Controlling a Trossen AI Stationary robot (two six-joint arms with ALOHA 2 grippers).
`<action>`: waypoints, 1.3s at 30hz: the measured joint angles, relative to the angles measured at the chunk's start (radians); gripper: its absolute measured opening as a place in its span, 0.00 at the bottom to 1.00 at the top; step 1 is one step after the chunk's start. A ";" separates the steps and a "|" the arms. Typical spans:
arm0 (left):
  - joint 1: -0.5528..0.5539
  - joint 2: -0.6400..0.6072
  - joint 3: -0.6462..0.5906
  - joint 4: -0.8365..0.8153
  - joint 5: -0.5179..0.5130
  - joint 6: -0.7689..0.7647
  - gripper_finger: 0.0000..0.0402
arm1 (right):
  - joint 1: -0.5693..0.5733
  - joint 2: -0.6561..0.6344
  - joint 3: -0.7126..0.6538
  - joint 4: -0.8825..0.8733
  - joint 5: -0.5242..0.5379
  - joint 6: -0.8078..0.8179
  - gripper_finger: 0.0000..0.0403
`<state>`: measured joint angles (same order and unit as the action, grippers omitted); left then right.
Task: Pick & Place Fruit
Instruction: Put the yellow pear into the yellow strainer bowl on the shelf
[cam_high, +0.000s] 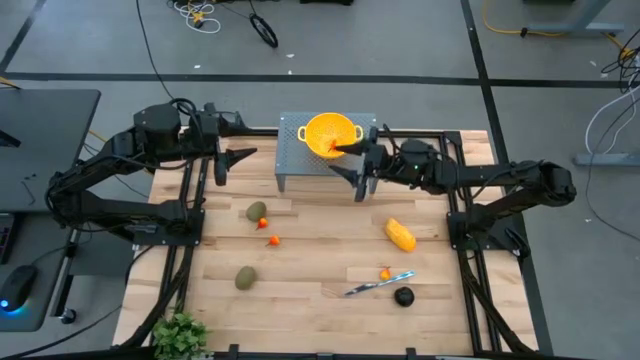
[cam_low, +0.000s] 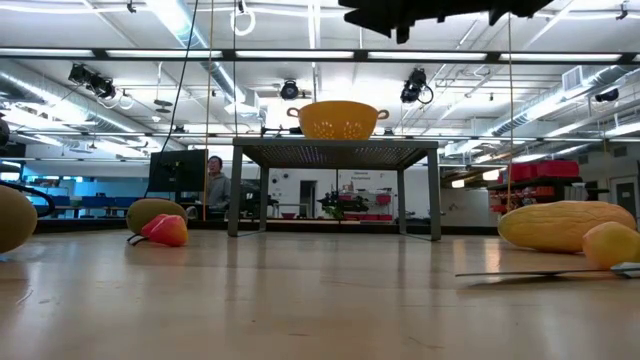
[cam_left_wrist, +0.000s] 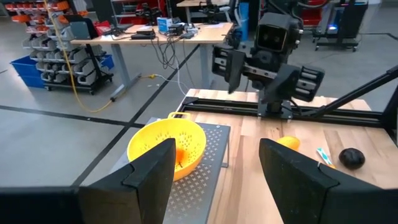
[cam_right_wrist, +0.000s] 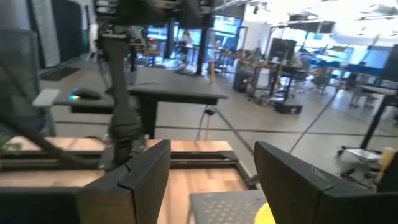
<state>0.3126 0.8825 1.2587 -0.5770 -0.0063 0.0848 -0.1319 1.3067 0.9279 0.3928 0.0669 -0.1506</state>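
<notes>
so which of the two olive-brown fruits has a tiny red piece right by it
The upper olive-brown fruit, with the red piece beside it; the lower one lies alone.

1. The left arm folds in from the counter's left edge, elbow out, its wrist over the far-left part of the counter.
2. The left gripper (cam_high: 232, 154) points right, fingers (cam_left_wrist: 152, 174) spread, holding nothing.
3. The right arm reaches from the right edge toward the far middle.
4. The right gripper (cam_high: 350, 158) points left, fingers (cam_right_wrist: 140, 177) apart, empty.
</notes>
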 joint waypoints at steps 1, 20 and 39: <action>0.000 0.000 0.000 0.000 0.000 0.000 0.60 | 0.011 0.000 0.000 -0.007 0.000 0.000 0.60; 0.000 0.000 0.000 0.000 0.026 0.001 0.60 | 0.174 -0.001 0.000 -0.219 0.001 -0.026 0.60; 0.000 0.000 0.001 0.000 0.048 0.047 0.60 | 0.382 -0.001 0.000 -0.642 -0.090 -0.026 0.60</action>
<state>0.3130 0.8825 1.2598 -0.5773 0.0416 0.1315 0.2503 1.3060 0.9279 -0.2494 -0.0226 -0.1766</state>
